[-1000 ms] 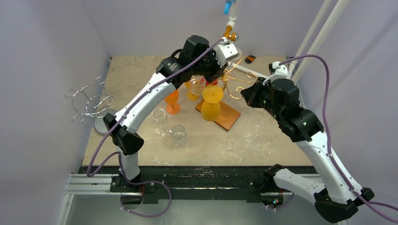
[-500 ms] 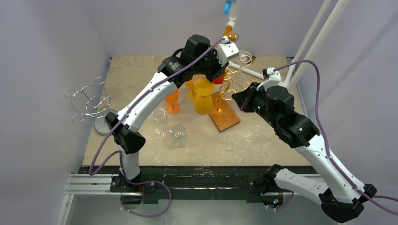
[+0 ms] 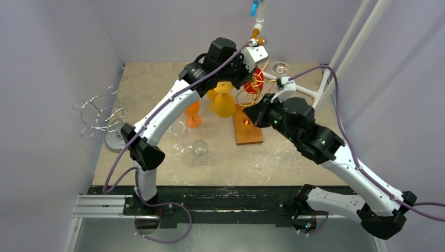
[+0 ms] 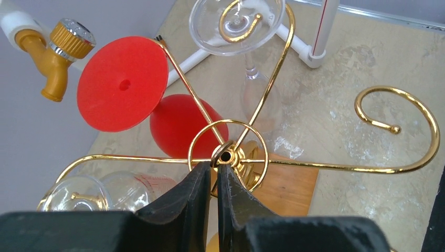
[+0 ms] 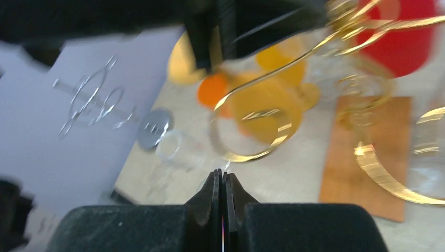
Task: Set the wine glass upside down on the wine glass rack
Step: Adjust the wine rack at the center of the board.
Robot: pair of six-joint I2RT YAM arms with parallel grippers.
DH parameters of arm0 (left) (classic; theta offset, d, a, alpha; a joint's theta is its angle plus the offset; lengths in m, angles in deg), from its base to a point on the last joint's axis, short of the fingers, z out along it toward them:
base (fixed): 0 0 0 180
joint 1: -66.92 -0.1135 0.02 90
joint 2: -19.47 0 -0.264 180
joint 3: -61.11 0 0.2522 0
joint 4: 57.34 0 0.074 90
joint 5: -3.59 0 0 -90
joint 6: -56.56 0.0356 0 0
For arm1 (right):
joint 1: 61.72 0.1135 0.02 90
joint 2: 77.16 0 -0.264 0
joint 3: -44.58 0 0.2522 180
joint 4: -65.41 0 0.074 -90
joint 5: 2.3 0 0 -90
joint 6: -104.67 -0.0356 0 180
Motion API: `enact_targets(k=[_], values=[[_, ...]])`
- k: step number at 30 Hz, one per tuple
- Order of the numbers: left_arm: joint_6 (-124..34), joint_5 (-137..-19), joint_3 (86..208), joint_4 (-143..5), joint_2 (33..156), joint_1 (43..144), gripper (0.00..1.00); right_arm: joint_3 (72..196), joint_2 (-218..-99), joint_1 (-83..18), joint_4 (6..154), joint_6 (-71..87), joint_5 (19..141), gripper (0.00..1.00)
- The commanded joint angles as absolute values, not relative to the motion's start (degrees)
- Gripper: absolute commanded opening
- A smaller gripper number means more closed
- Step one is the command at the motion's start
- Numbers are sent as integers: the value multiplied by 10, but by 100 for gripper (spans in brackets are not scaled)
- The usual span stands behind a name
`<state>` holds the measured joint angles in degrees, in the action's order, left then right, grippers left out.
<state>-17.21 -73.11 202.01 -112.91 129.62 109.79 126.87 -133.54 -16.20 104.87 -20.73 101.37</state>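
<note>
The gold wine glass rack (image 4: 309, 165) stands on a wooden base (image 3: 247, 131). My left gripper (image 4: 216, 167) is shut on the small ring at the rack's top hub. Hanging upside down on it are a red glass (image 4: 123, 84), a clear glass (image 4: 236, 21) and a yellow glass (image 3: 223, 102). One curled gold hook (image 4: 399, 126) is bare. An orange wine glass (image 3: 193, 113) and two clear glasses (image 3: 179, 134) (image 3: 200, 151) stand on the table. My right gripper (image 5: 221, 173) is shut and holds nothing, in the air just in front of the rack.
A silver wire rack (image 3: 102, 118) stands at the table's left edge. A white pipe frame (image 3: 302, 89) and a gold tap (image 4: 57, 58) sit behind the gold rack. The right arm (image 3: 315, 142) reaches over the table's right half.
The rack has turned on its base: the yellow glass swung a little further to the left, and the wooden base rotated. My right arm moved left, closer to the rack.
</note>
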Motion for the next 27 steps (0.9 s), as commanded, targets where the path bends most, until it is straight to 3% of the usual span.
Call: enact_targets(k=[1, 9, 16, 24, 25, 27], values=[[-163, -757, 2029, -1063, 1334, 1099, 13, 1270, -1365, -114, 1046, -208, 919, 0], [-163, -754, 2024, -1061, 1327, 1098, 13, 1282, -1397, -104, 1041, -208, 931, 0], [-144, -769, 1938, -1032, 1269, 1098, 12, 1283, -1368, -103, 1067, -200, 958, 0], [-143, -770, 1945, -1037, 1258, 1099, 13, 1300, -1340, -103, 1108, -193, 979, 0], [-145, -769, 1947, -1037, 1256, 1098, 15, 1312, -1337, -103, 1124, -193, 988, 1], [-152, -766, 1951, -1037, 1253, 1099, 19, 1334, -1331, -103, 1156, -193, 997, 13]])
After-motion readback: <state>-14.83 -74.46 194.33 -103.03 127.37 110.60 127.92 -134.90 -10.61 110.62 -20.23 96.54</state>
